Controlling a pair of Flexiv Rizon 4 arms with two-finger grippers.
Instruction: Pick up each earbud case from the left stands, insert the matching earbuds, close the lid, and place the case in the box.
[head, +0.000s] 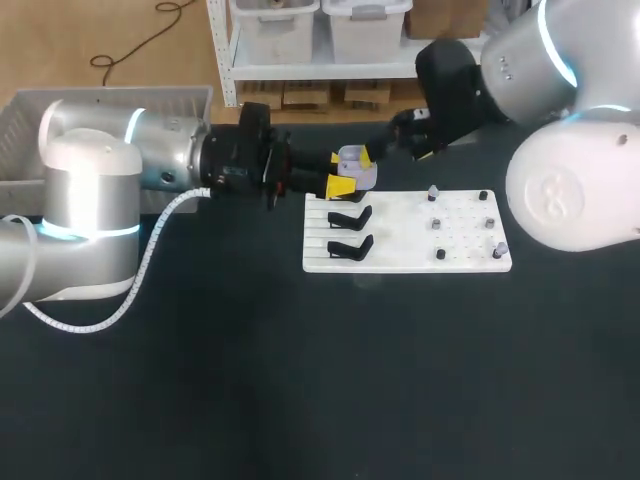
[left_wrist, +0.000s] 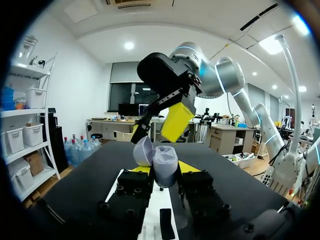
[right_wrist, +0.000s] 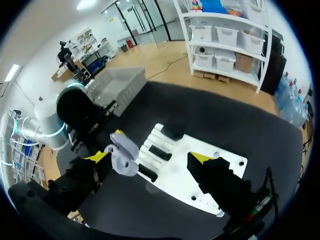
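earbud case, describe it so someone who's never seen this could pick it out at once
Find the white board in the middle of the black table. At its far left corner the left gripper is shut on the earbud case. It is small, rounded and pale lavender with its lid open, unlike the black stands nearby.

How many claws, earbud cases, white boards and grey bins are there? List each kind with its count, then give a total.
Claws: 2, left claw and right claw
Earbud case: 1
White board: 1
Grey bin: 1
Total: 5
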